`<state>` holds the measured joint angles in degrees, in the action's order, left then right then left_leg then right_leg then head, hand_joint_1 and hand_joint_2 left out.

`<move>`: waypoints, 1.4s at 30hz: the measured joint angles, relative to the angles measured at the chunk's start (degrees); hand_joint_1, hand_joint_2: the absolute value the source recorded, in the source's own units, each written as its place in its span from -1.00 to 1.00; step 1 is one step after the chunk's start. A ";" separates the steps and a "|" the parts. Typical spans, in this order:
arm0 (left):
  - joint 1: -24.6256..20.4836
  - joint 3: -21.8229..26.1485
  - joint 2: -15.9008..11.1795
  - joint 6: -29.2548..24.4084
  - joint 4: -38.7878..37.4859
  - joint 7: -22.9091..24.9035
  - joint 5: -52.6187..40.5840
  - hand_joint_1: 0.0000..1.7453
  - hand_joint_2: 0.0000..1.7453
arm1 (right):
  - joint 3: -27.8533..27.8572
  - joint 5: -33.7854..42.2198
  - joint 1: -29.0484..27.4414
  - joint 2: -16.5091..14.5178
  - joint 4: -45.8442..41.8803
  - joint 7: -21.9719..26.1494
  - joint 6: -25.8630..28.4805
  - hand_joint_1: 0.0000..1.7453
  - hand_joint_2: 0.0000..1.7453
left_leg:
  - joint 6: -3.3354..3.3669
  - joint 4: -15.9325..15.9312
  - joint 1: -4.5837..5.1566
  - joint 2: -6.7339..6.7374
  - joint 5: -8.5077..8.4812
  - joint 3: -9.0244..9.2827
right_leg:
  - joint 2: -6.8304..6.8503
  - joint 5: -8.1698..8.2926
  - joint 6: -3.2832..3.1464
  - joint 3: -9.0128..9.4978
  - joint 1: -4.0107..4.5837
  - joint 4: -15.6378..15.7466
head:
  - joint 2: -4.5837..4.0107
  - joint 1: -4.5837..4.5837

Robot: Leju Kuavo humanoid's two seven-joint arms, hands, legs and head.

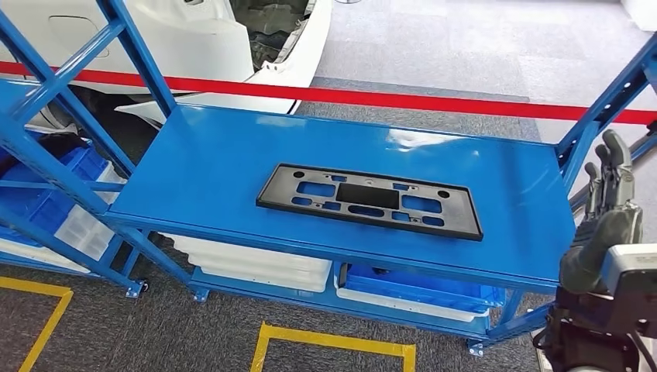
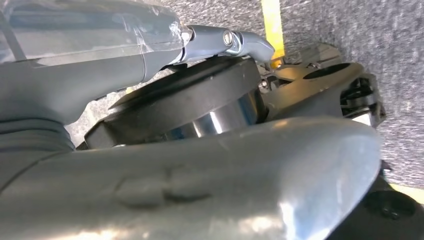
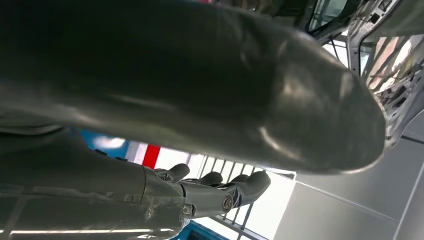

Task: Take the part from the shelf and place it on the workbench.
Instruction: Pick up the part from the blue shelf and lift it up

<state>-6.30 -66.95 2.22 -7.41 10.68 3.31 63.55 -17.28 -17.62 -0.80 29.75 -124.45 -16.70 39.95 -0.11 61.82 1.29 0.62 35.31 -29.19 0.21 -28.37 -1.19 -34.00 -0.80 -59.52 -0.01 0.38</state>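
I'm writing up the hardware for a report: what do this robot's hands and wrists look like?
The right robot hand has dark grey fingers and a thick grey thumb, above a black wrist block with a pale grey box. The left robot hand shows grey finger links joined by a silver screw, a smooth grey thumb and clear wrap on its cover.

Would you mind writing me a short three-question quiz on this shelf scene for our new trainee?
1. True or false: the black part is already held in the right hand.
2. Multiple choice: where does the black part lie? A) in a blue bin on the lower level; B) flat on the blue shelf top; C) on the floor inside the yellow tape.
3. Fill in: the band stretched behind the shelf is coloured ____.

Key:
1. False. The right hand is raised by the shelf's right end, holding nothing, apart from the part.
2. B.
3. Red; the red band runs across in front of the white car body.
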 joint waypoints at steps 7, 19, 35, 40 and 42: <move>-0.46 0.00 -0.01 0.01 -0.01 -0.25 0.01 -1.00 -1.00 | -0.16 0.29 0.33 -0.02 0.00 -0.21 0.00 -1.00 -1.00 | -0.69 5.42 -0.42 -0.80 -3.97 -6.14 | -1.92 -2.12 -0.13 3.01 -0.07 0.11 | 0.01 -1.61; -0.34 -0.01 -0.01 0.02 -0.03 -0.25 -0.01 -1.00 -1.00 | -0.22 0.21 0.80 -0.02 0.00 -0.28 -0.01 -1.00 -1.00 | 0.07 -1.10 -0.47 -2.65 -6.90 -4.03 | -2.88 -2.94 0.50 3.72 0.11 -0.01 | 0.01 -1.97; -0.07 -0.14 0.01 0.07 -0.13 -0.54 -0.02 -1.00 -1.00 | -0.49 -2.12 0.89 0.20 0.05 -3.08 -0.01 -1.00 1.00 | -0.33 1.52 -0.38 -1.19 0.65 -1.12 | -0.26 -0.03 0.46 -0.52 -0.42 -0.57 | 0.00 -0.57; -0.48 -0.22 0.01 -0.13 -0.14 -0.96 0.75 -1.00 -1.00 | -1.53 -4.29 1.29 0.42 0.20 -7.31 -0.08 -1.00 1.00 | -0.29 11.21 -0.26 -1.18 0.70 -8.00 | -0.35 -1.24 -0.08 1.11 -0.07 -0.57 | 0.01 -1.75; -0.47 -0.23 0.01 -0.23 -0.14 -0.88 1.11 -1.00 -1.00 | -2.37 -5.65 1.85 0.84 0.39 -10.16 -0.88 -1.00 1.00 | 0.32 4.42 -0.21 -1.26 -4.34 -5.94 | -0.58 -1.85 0.05 2.00 0.09 -0.56 | 0.01 -2.16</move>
<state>-6.77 -67.18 2.22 -7.64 10.54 2.42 64.66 -19.65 -23.27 1.04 30.58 -124.06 -26.87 39.07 0.21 66.23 1.08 -0.63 30.98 -35.13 -0.37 -30.21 -1.14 -32.01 -0.71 -60.08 0.00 -1.78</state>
